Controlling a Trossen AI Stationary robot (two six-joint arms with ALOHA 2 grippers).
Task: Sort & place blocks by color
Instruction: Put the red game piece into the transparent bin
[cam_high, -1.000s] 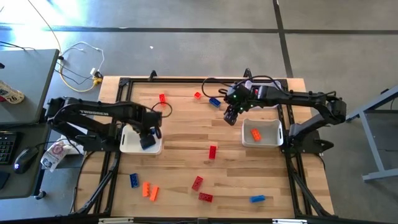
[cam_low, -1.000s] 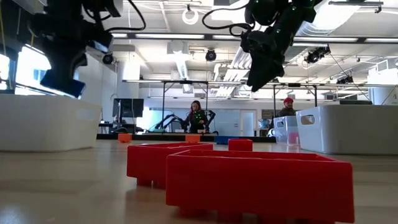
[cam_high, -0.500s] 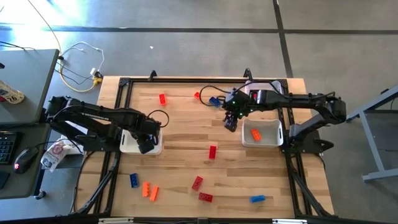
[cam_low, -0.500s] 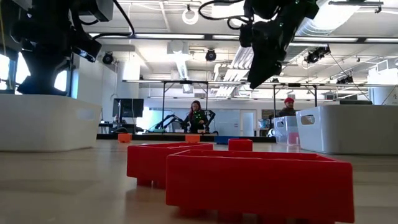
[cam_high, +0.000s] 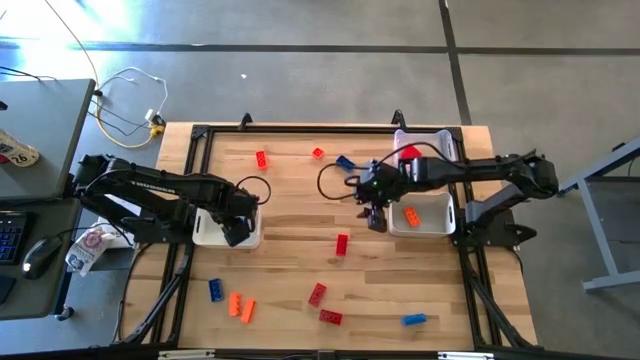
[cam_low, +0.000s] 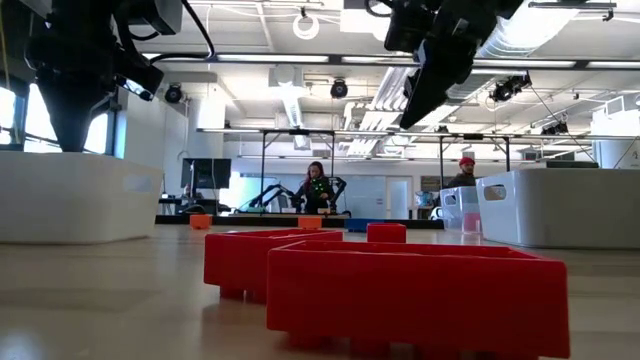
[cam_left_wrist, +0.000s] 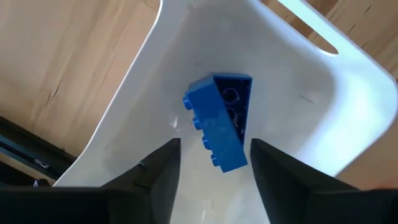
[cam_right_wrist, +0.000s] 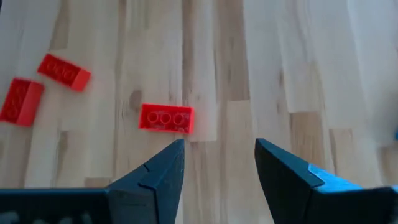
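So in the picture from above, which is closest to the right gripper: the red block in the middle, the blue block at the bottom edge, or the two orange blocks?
From the right gripper:
1. Red block, mid-table, just beside it.
2. Blue block, at the table's near edge.
3. Orange blocks, far over on the left arm's side.

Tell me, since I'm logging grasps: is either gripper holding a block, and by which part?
Neither. The left gripper stands open over a blue block lying in the white bin; the right gripper is open and empty.
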